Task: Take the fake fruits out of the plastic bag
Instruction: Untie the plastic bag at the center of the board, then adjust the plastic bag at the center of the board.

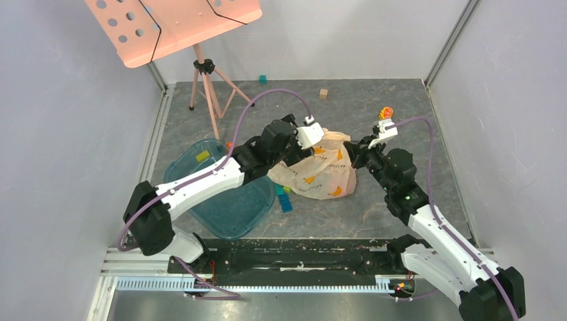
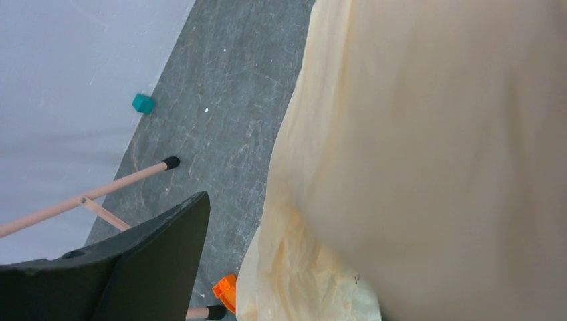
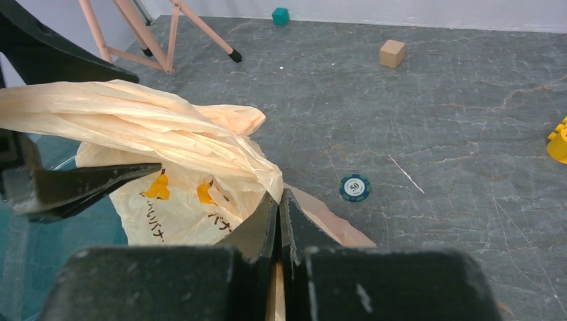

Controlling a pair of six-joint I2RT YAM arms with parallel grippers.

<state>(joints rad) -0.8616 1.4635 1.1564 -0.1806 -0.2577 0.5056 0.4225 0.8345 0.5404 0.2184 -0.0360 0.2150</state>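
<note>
The plastic bag (image 1: 322,175) is held up over the grey floor, peach-beige with orange print. No fake fruits show; whatever is inside the bag is hidden. My right gripper (image 3: 279,197) is shut on a fold of the plastic bag (image 3: 200,154) at its right edge. My left gripper (image 1: 299,152) is open at the bag's upper left. In the right wrist view its two dark fingers (image 3: 87,182) stand apart, above and below the bag's bunched top. The left wrist view shows one finger (image 2: 144,264) at the left, while bag film (image 2: 434,167) fills the right side.
A teal translucent tray (image 1: 200,204) sits left of the bag, with blue and green blocks (image 1: 283,198) beside it. A pink music stand (image 1: 208,93) stands at the back left. Loose on the floor are a teal cube (image 3: 280,16), a wooden cube (image 3: 392,53), a poker chip (image 3: 354,188) and a yellow toy (image 3: 558,140).
</note>
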